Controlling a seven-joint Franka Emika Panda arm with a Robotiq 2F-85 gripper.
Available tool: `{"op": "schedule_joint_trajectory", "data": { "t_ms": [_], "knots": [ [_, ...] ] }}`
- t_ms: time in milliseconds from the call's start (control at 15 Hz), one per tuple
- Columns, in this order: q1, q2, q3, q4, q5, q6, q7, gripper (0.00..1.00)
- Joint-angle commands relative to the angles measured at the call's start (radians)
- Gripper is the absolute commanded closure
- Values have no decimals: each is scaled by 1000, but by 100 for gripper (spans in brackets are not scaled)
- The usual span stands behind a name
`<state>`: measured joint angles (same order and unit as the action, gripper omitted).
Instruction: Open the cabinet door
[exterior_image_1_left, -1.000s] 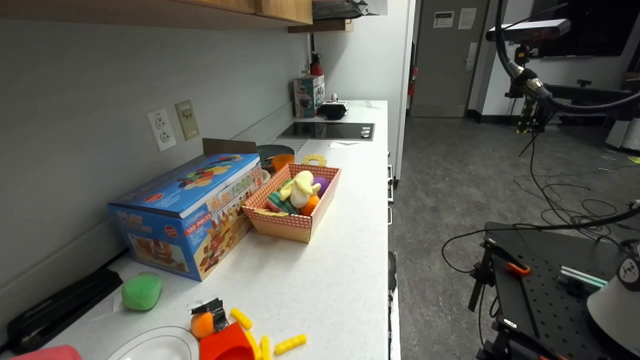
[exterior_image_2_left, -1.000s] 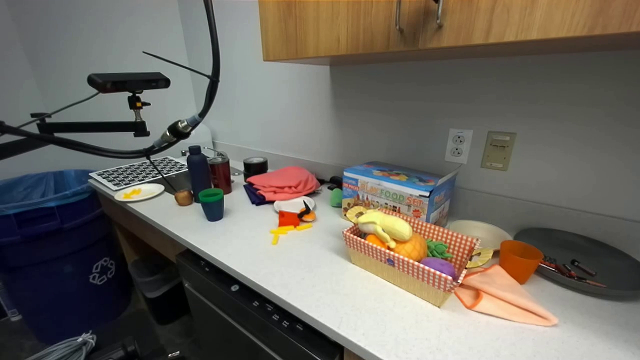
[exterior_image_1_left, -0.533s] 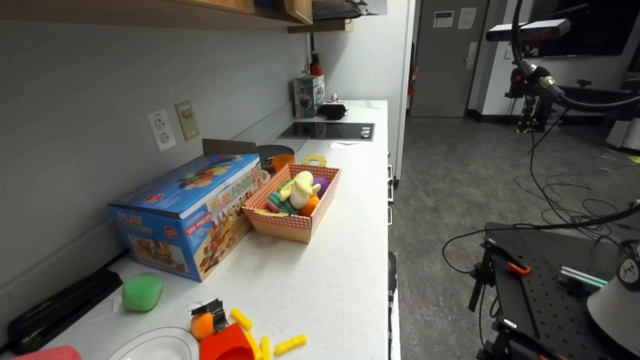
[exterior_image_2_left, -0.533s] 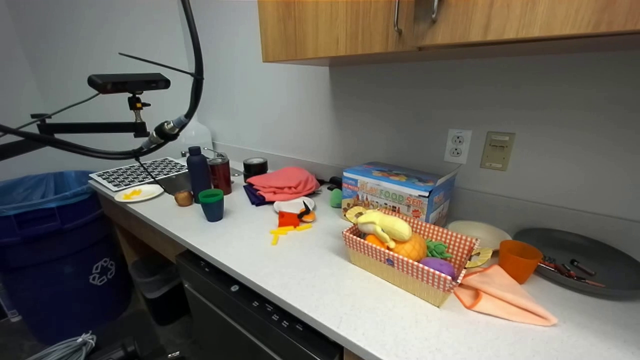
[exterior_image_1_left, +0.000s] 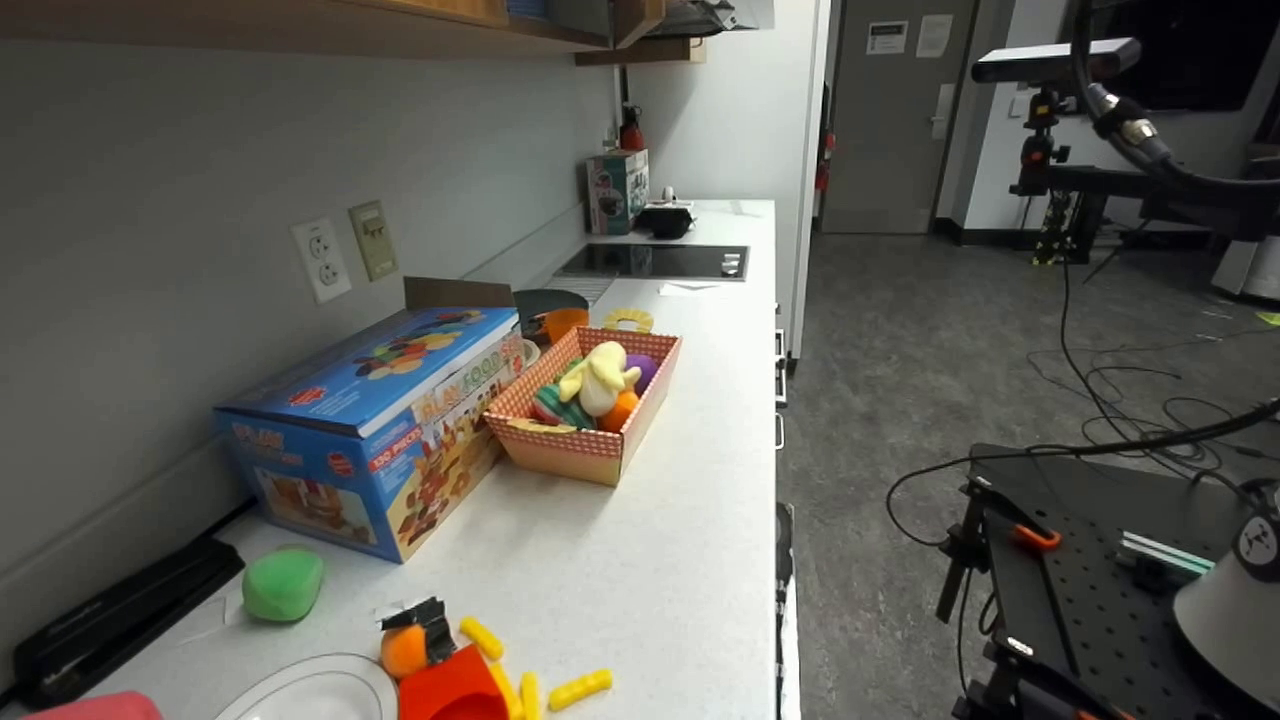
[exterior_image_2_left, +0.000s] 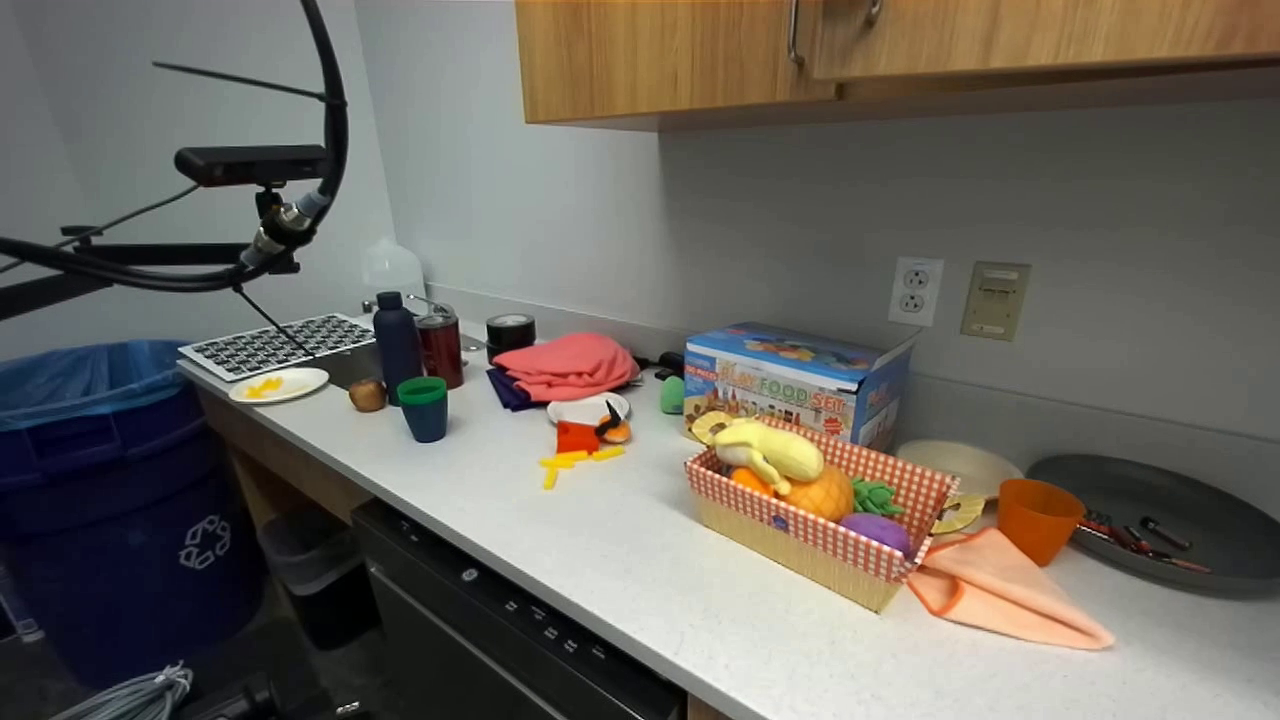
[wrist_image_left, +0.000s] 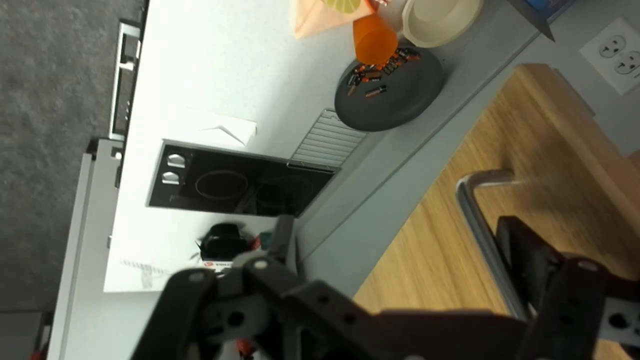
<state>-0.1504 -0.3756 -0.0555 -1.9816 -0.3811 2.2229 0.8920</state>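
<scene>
Relative to the basket, the cabinet door is located overhead and is swung partly open in both exterior views. In the wrist view, the jaws of the gripper are spread apart. The door handle is situated between the fingers, just beside one of them. The blue box and orange cup are positioned near the basket.

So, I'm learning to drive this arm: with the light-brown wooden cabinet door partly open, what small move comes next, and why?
I'd likely swing the door slightly farther out: it stands only partway open in an exterior view, and the open black gripper has one finger beside the bent silver metal handle, apparently hooked behind it.
</scene>
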Motion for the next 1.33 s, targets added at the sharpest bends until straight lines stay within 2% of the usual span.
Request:
{"op": "schedule_joint_trajectory", "data": {
  "t_ms": [0, 400, 600, 800, 867, 933, 1267],
  "knots": [
    [-95, -147, -9, -63, 23, -120, 12, 0],
    [-184, -217, -6, -112, 48, -74, -121, 0],
    [-211, -226, -7, -112, 64, -91, -195, 0],
    [-232, -232, -10, -111, 76, -61, -259, 0],
    [-234, -227, -10, -96, 99, -61, -259, 0],
    [-152, -134, -7, -116, 191, 28, -316, 0],
    [-157, -135, -8, -117, 197, 27, -330, 0]
  ]
}}
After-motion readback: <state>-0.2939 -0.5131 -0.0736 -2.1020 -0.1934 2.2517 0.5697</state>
